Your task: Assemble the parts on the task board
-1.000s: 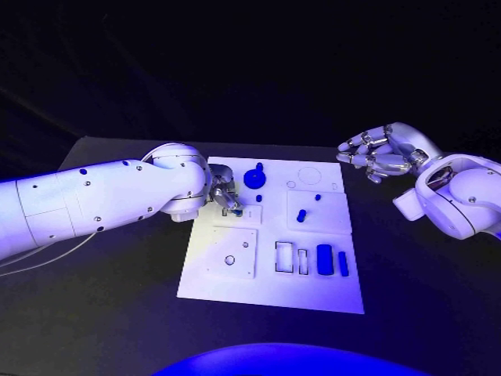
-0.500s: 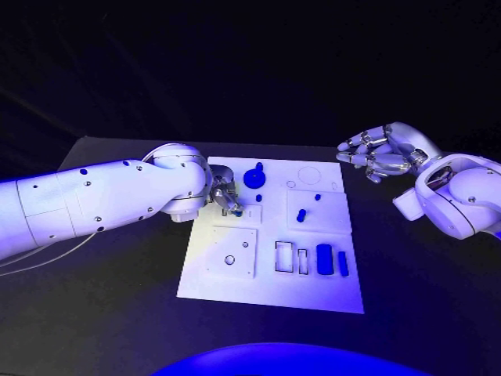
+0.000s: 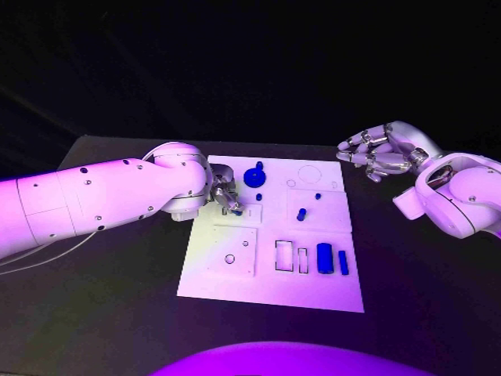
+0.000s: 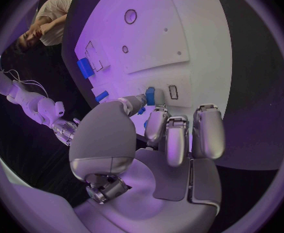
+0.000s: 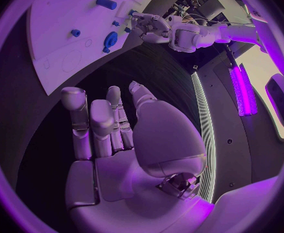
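Blue part (image 4: 150, 95) between left-hand fingers (image 4: 156, 125)

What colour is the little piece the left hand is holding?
Blue. The piece pinched by the left hand shows best in the left wrist view.

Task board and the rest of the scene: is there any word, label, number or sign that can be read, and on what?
None can be read. The task board carries only outlined slots and holes, with no legible print in the head view or either wrist view. The blue parts, the left hand and the right hand bear no readable marking.

Overhead head view; two close wrist views
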